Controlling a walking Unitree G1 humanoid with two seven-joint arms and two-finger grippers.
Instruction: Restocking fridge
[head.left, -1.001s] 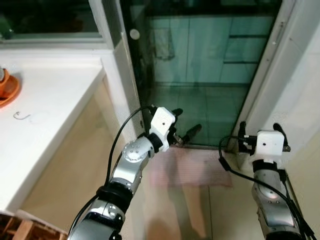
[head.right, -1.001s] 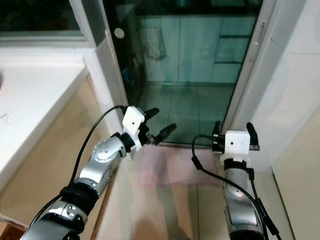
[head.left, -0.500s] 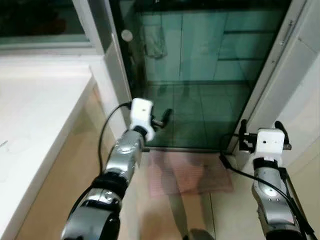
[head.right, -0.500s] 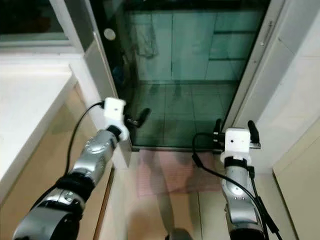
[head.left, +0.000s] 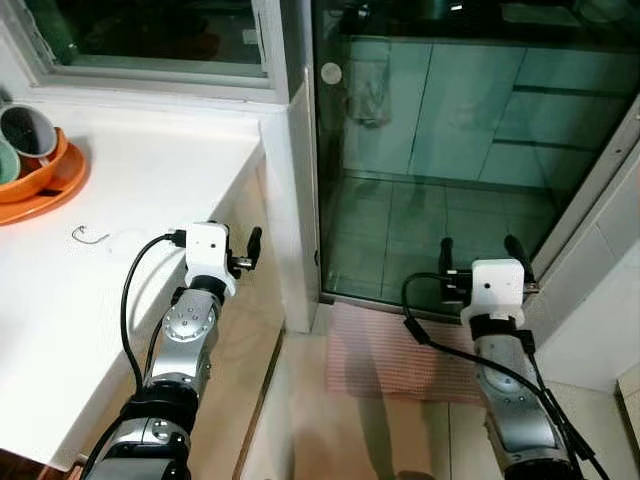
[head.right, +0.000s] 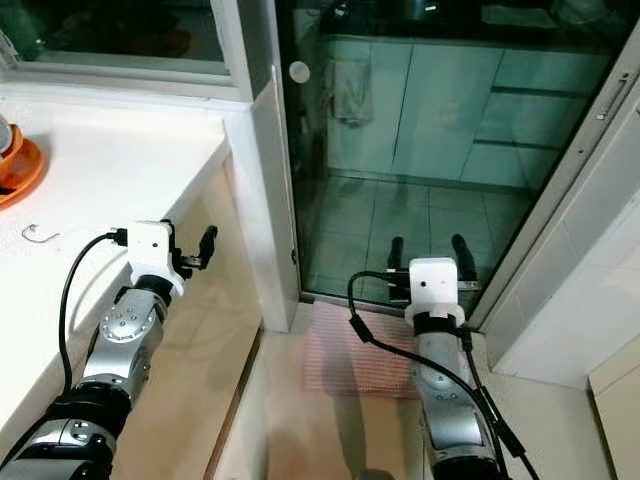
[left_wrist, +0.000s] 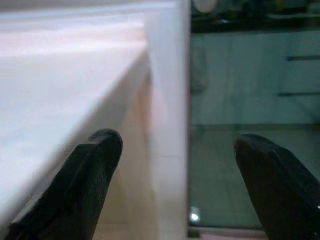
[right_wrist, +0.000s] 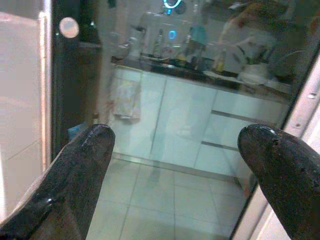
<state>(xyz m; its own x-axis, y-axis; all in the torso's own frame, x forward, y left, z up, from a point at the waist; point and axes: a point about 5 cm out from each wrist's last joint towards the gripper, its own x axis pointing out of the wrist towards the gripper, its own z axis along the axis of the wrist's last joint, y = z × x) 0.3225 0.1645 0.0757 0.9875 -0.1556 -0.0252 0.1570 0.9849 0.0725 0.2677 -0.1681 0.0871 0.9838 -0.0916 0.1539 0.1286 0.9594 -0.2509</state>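
Observation:
My left gripper (head.left: 242, 252) is held up beside the front corner of the white counter (head.left: 120, 270), open and empty. In the left wrist view its two black fingers (left_wrist: 95, 165) stand wide apart, framing the counter's edge and the white door post (left_wrist: 167, 100). My right gripper (head.left: 480, 252) is raised in front of the glass door (head.left: 440, 150), open with nothing between its fingers (right_wrist: 85, 165). No fridge or goods can be made out.
An orange tray with cups (head.left: 35, 165) sits at the counter's far left, a small metal hook (head.left: 88, 235) nearer me. A pink mat (head.left: 400, 358) lies on the floor before the glass door. A white wall (head.left: 600, 300) closes the right side.
The whole view has shifted as the camera turned. My left arm has swung from in front of the glass door to the counter's corner. The right arm keeps its pose.

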